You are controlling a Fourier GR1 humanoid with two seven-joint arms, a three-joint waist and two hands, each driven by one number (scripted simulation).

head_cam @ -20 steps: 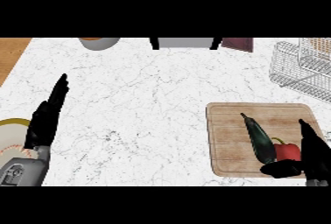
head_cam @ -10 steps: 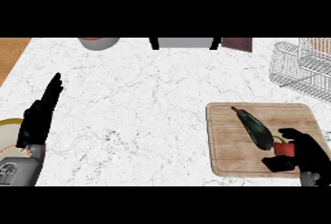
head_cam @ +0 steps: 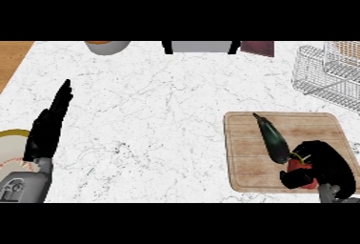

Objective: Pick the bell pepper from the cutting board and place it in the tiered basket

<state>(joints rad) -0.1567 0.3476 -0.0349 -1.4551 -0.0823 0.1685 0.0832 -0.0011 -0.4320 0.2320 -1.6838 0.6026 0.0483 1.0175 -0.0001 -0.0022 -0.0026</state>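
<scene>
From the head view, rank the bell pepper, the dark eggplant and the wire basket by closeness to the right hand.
1. Bell pepper: inside the right hand's curled fingers, on the cutting board.
2. Eggplant: just left of the hand.
3. Wire basket: far corner, right.

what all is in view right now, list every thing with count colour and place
cutting board: one, light wood, right side of the counter
bell pepper: one, red, near corner of the board, mostly hidden by the right hand
dark long vegetable: one, dark green, lying on the board just left of the pepper
tiered basket: one, white wire, far right corner
counter: one, white marble
plate: one, pale with a yellow rim, left edge, partly hidden
grey bowl: one, far edge, cut off
dark objects: two, far edge, cut off
left hand: one, black, resting open at the left
right hand: one, black, fingers curled round the pepper
</scene>
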